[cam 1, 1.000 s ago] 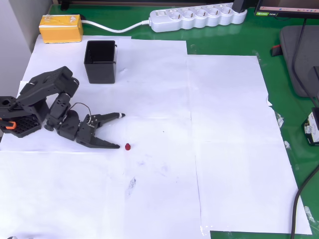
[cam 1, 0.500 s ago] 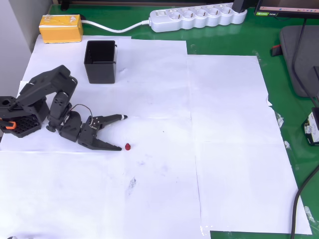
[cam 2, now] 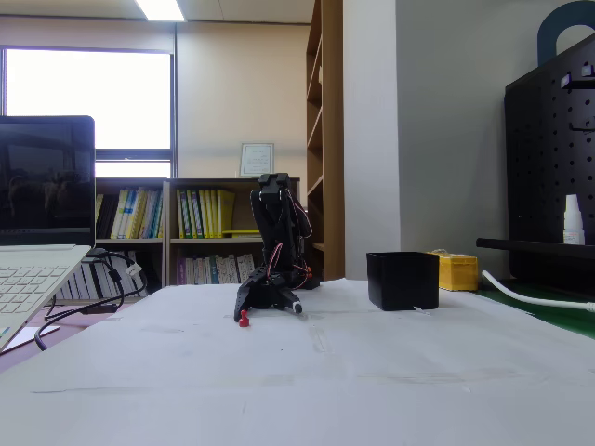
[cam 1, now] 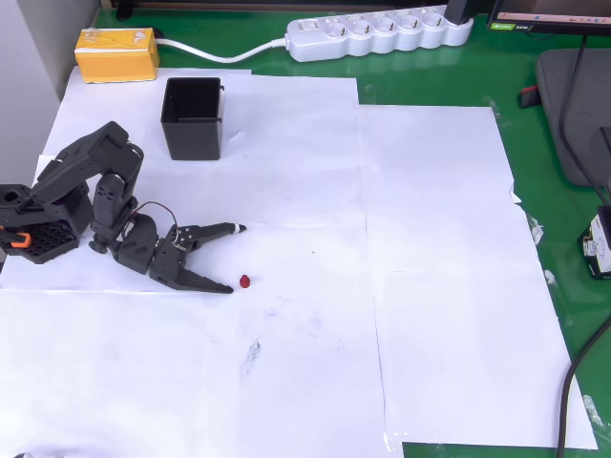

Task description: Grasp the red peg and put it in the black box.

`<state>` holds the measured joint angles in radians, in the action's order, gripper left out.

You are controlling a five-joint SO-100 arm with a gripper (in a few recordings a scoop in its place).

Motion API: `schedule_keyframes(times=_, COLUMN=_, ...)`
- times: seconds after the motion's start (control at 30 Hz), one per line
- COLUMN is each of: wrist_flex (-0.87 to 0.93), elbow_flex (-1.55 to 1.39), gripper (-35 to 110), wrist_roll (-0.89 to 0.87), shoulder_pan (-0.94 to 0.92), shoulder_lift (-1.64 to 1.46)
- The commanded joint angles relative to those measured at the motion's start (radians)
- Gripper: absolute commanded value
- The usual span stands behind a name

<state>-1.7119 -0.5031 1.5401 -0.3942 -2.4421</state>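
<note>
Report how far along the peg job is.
Done: the black robot hand is open and low over the white paper, its lower finger tip just left of the tiny dark red rounded peg in the overhead view. In hand: nothing; the peg lies on the paper, not between the fingers. Left: close on it, lift, carry it to the square black plastic box, which looks empty.

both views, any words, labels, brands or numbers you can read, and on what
None can be read.
Framed notice on the far wall: print too small.
Book spines on the shelves: blurred.
Monitor strip at the overhead view's top edge: too small.
White bottle by the pegboard: label illegible.
Yellow box, black box, power strip: no visible text.
</note>
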Motion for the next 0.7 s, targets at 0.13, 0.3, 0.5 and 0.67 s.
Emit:
schedule_keyframes(times=0.13, wrist_flex=0.014, elbow_flex=-0.043, gripper=47, wrist_roll=0.005, shoulder_pan=-0.028, shoulder_lift=0.028)
schedule_keyframes(times=0.3, wrist_flex=0.058, elbow_flex=-0.060, gripper=47, wrist_roll=0.006, shoulder_pan=-0.034, shoulder_lift=0.048)
schedule_keyframes(times=0.5, wrist_flex=0.095, elbow_flex=-0.058, gripper=46, wrist_roll=0.014, shoulder_pan=-0.034, shoulder_lift=0.072)
schedule_keyframes(times=0.67, wrist_flex=0.115, elbow_flex=-0.064, gripper=46, wrist_roll=0.014, shoulder_pan=-0.029, shoulder_lift=0.083)
